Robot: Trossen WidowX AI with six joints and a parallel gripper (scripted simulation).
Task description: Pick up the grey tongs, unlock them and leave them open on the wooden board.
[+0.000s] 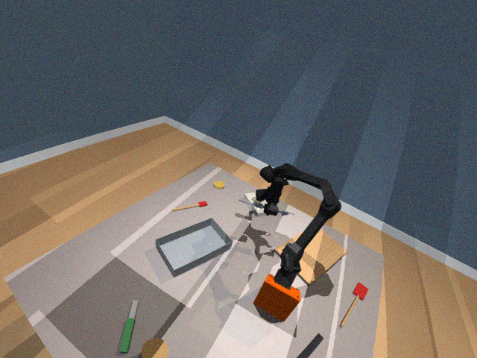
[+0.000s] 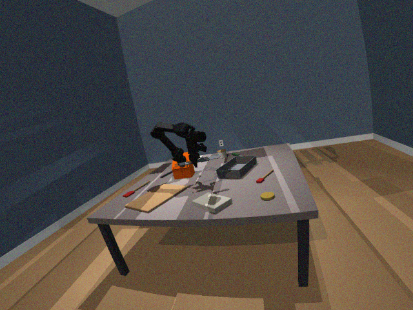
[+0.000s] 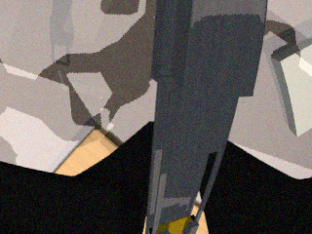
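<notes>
Top view first: the end effector [image 1: 271, 209] [image 2: 195, 165] [image 3: 175, 132] is up in the air, narrow but not fully shut, clamped on the grey tongs [image 1: 248, 202] [image 3: 210, 73], which stick out on both sides of it. They look closer to level than tips-down to me. The roasting tin [image 1: 202, 259] [image 2: 230, 173] sits well off to one side, so the pick-up looks done. The wooden board [image 1: 327, 250] [image 2: 160, 196] [image 3: 93, 151] is off on the other side, lower down and nearer the arm's base. The pale block [image 1: 250, 197] [image 2: 213, 201] [image 3: 299, 93] is just past the end effector, on the side away from the base.

Exterior doesn't help much with the tongs, can't really make them out there. It does show the end effector well above the tabletop [image 2: 246, 206], with nothing set down on the board yet.

Wrist cam has the tongs running up between the dark fingers, arms close together, board peeking out below. Can't tell if the lock has let go. I'd call this the unlock stage: next, swing the tips straight down, squeeze, and only then head for the board.
</notes>
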